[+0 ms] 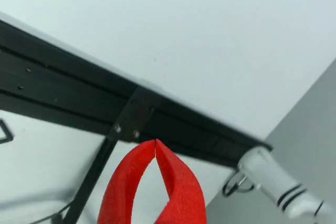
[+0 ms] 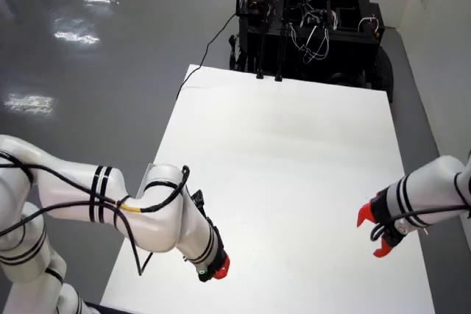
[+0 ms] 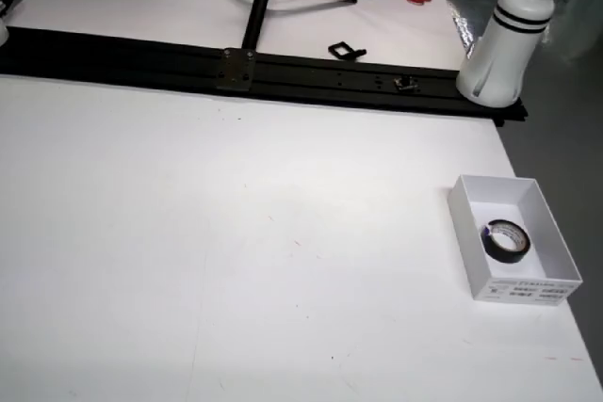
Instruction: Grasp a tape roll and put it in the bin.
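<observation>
one tape roll (image 3: 508,239) lies inside the white bin (image 3: 468,243) on the table (image 3: 236,251). placement appears complete. gripper (image 1: 156,142) fingertips meet, holding nothing, raised over the black rail (image 1: 79,90). nothing appears left.

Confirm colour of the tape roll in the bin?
Black tape roll, clearest in the table-level view.

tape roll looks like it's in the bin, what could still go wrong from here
1. The bin holding the tape roll sits close to the table's right edge in the side view; a nudge from the arm might push it off.
2. The gripper is shut and empty, and its own view shows the black rail near; a careless move could strike it.
</observation>
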Available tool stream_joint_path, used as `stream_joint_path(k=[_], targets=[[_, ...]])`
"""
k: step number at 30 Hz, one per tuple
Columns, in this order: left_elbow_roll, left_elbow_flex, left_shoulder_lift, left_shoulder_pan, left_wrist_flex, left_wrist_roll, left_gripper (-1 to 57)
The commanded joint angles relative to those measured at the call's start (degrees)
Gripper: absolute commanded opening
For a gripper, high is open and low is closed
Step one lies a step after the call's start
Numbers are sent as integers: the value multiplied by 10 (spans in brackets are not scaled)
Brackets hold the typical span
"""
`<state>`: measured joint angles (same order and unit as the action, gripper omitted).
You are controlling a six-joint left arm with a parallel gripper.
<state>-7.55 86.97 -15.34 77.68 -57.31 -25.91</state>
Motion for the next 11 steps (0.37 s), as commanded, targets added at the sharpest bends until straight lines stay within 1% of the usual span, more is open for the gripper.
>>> stream_joint_path(k=[1, 11], targets=[[105, 0, 33, 91, 41, 190, -4], [105, 0, 57, 68, 21, 150, -1]])
